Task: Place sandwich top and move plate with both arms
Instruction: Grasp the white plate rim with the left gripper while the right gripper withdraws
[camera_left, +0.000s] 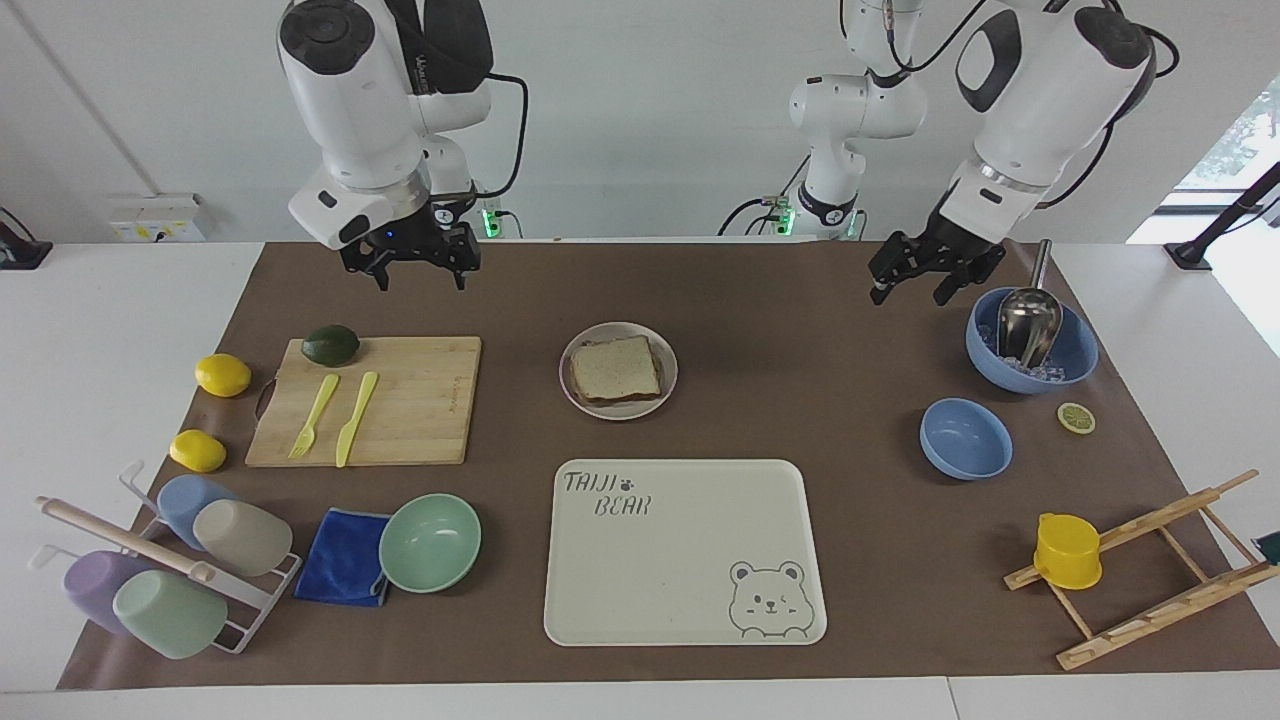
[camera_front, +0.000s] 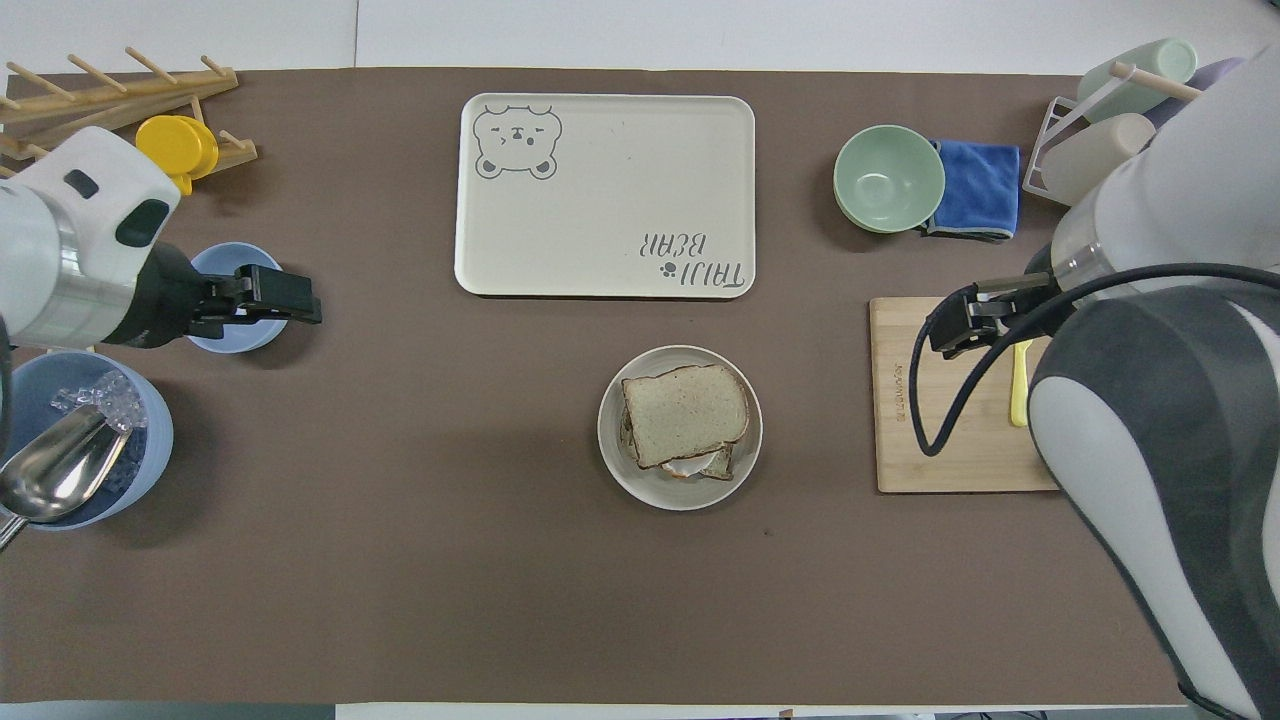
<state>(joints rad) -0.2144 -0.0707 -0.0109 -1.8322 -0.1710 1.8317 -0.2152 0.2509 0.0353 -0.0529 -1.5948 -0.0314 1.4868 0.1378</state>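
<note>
Right gripper (camera_left: 412, 268): jaws parted and bare, up in the air over the strip of brown mat between the robots and the wooden cutting board (camera_left: 365, 400); in the overhead view (camera_front: 962, 322) seen over the board's edge. Left gripper (camera_left: 917, 281): jaws likewise spread and holding nothing, raised over the mat beside the large blue bowl (camera_left: 1078, 352) of ice with a metal scoop (camera_left: 1027, 318) in it; from overhead (camera_front: 285, 297) overlapping the rim of the small blue bowl (camera_front: 226, 338).

Between the two arms, mid-tabletop: cream plate (camera_left: 668, 385) flat on the mat, touched by neither gripper. On it the sandwich top (camera_left: 615, 367), lying flat as the uppermost slice; under it, from overhead, another slice's crust and a bit of white peeking out at the edge nearer the robots (camera_front: 700, 464). Top slice a little askew over the lower one.

Farther from the robots than the plate: the bear tray (camera_left: 685, 550), bare, lettering toward the plate.

Toward the right arm's end: on the board an avocado (camera_left: 331, 344), a yellow fork (camera_left: 313, 416) and a yellow knife (camera_left: 356, 417); two lemons (camera_left: 223, 375) just off the board; a mint-green bowl (camera_left: 430, 543) touching a blue cloth (camera_left: 343, 558); a wire rack with four cups lying on it (camera_left: 170, 565).

Toward the left arm's end: a lemon slice (camera_left: 1076, 418) near the ice bowl, and a wooden rack (camera_left: 1150, 570) bearing a yellow cup (camera_left: 1067, 551).
</note>
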